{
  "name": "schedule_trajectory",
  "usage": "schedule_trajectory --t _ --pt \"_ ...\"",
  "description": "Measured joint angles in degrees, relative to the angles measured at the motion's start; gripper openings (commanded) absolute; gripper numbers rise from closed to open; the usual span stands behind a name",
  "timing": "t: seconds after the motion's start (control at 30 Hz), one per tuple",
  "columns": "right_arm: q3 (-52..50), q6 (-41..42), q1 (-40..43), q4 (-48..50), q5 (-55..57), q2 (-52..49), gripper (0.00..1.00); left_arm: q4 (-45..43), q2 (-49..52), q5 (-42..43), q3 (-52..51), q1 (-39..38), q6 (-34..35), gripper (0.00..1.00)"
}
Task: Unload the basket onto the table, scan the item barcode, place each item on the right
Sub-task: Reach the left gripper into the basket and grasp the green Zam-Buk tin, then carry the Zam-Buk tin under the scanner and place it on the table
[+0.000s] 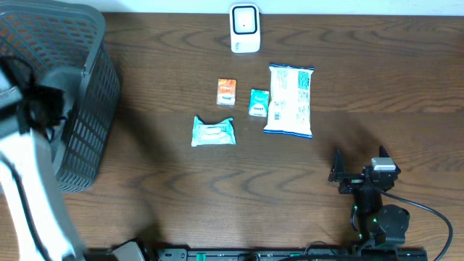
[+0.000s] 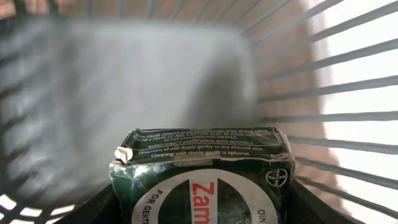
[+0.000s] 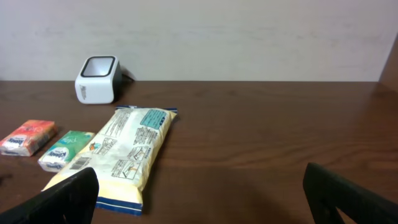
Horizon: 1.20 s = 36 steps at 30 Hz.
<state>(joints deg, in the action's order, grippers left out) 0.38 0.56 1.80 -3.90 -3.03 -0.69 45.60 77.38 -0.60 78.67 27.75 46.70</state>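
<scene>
Left end effector [image 2: 202,208]: down inside the basket [image 1: 90,123], jaws at a middling width and closed on the dark green box [image 2: 205,168], with a dark finger [image 2: 93,208] against each side of it.
Dark green box: near middle of the left wrist view, printed face up; its far left corner is scuffed white.
Basket: grey and slatted, at the far left corner of the table [image 1: 181,192]. Its right wall stands close to the box's right edge, with more room to the left and far sides.
Left arm [image 1: 29,196]: white, rising from the near left edge and over the basket's near rim.
Right end effector [image 3: 205,205]: jaws wide apart with nothing between them, low over the near right of the table, facing the far side.
Scanner [image 1: 245,29]: white, at the middle of the far edge, apart from every packet.
Large white bag [image 1: 289,100]: lies lengthwise between the right end effector and the scanner.
Green packet [image 1: 259,102]: just beside the bag's left edge; contact cannot be told.
Orange packet [image 1: 227,92]: left of the green packet, across a small gap.
Teal-and-white pack [image 1: 213,132]: nearer, left of the others, apart.
Open room: a broad bare strip between basket and packets; the near half of the table is bare across to the right arm; bare wood lies right of the bag.
</scene>
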Motion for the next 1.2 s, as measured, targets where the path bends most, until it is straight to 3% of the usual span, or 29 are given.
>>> schedule_trajectory --t 0.27,0.5,0.8,0.97,1.2 --pt "0.00 0.00 0.00 0.00 0.00 0.00 0.99 -2.75 -18.01 5.77 0.33 -1.05 -0.04 0.52" --pt "0.00 0.00 0.00 0.00 0.00 0.00 0.99 -3.45 -20.52 10.05 0.37 -10.99 -1.53 0.52" --pt "0.00 0.00 0.00 0.00 0.00 0.00 0.99 -5.31 -4.09 12.41 0.37 -31.52 -17.90 0.52" --pt "0.00 0.00 0.00 0.00 0.00 0.00 0.99 -6.05 6.43 12.66 0.37 -35.85 -27.93 0.55" --pt "0.00 0.00 0.00 0.02 0.00 0.00 0.99 -7.23 20.46 7.65 0.39 -36.33 -33.59 0.56"
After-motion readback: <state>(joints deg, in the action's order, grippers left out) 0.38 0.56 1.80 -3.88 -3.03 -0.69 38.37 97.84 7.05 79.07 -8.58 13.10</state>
